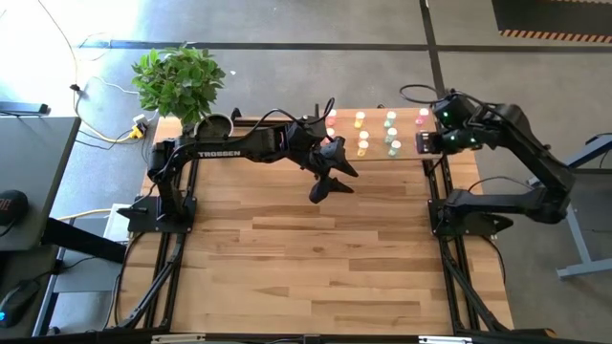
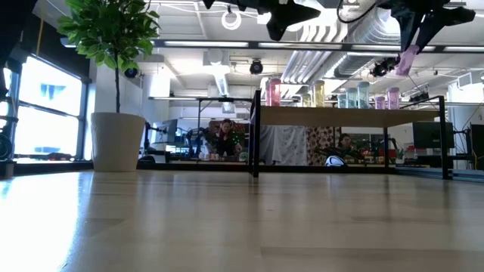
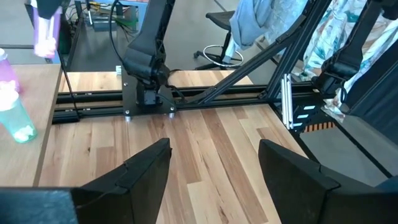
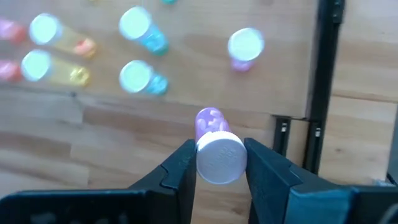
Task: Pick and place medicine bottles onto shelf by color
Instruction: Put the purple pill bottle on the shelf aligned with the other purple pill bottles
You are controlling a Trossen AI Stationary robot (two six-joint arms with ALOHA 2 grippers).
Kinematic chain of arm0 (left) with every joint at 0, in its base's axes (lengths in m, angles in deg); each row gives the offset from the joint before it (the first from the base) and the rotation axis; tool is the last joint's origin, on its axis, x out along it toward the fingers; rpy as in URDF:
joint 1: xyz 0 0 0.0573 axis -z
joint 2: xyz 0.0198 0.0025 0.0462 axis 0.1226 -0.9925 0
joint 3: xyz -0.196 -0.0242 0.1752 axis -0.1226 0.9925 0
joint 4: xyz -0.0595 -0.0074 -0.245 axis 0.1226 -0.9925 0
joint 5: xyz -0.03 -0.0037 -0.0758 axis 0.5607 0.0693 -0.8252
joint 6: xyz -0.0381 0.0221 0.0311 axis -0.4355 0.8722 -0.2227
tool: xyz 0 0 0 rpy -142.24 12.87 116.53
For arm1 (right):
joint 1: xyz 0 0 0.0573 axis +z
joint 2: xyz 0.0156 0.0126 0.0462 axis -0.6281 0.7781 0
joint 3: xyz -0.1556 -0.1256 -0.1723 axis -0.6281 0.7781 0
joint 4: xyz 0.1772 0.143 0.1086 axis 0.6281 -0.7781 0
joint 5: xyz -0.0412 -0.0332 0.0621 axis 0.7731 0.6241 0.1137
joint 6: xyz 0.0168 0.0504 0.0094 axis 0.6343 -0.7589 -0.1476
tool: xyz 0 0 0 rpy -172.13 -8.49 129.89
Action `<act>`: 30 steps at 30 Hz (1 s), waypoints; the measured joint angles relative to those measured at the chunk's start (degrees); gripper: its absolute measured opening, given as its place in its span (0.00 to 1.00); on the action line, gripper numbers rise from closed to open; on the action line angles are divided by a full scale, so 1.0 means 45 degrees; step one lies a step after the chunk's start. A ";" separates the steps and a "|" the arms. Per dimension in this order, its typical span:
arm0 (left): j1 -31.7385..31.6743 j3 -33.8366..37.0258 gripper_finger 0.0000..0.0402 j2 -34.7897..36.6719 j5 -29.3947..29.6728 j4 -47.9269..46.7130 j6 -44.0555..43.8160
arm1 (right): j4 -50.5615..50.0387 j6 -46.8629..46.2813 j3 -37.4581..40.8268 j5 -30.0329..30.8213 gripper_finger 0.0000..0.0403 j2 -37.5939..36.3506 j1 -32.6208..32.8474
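The shelf (image 1: 376, 132) stands at the table's far edge, a light-wood board on black posts (image 2: 325, 117). Several medicine bottles (image 1: 361, 120) stand upright on it, among them yellow (image 4: 59, 68), teal (image 4: 142, 78) and purple (image 4: 244, 48) ones. My right gripper (image 4: 219, 148) hangs above the shelf's right end, shut on a purple bottle (image 4: 209, 119) with a white cap. My left gripper (image 3: 214, 152) is open in the air in front of the shelf (image 1: 330, 183), with nothing between its fingers. My right gripper pinches the purple bottle by its white cap (image 4: 219, 163) between its two fingers. The fingers come from above, pointing steeply down. The bottle hangs below them (image 2: 408, 59), its body slightly tilted and clear of the shelf and the table.
A potted plant (image 1: 180, 81) stands at the far left corner, its pale pot (image 2: 117, 141) on the table. Black frame rails (image 1: 438, 220) run along both sides. The wood table (image 1: 306, 258) in front of the shelf is bare. People sit in the room beyond.
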 joint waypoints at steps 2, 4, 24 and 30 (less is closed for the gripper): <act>0.0000 0.0000 0.59 0.0000 -0.0003 0.0000 0.0000 | 0.0000 -0.0131 0.0000 0.0126 0.28 0.0096 -0.0311; 0.0000 0.0000 0.59 0.0000 -0.0005 0.0000 0.0001 | 0.0002 -0.0138 0.0000 0.0198 0.28 0.0232 -0.0572; 0.0000 0.0000 0.59 0.0000 -0.0010 0.0003 -0.0003 | -0.0011 -0.0152 0.1933 0.1084 0.28 0.1065 -0.0770; 0.0000 0.0000 0.59 0.0000 0.0009 0.0010 -0.0003 | -0.0001 -0.0102 0.1729 0.1544 0.28 0.1161 -0.0770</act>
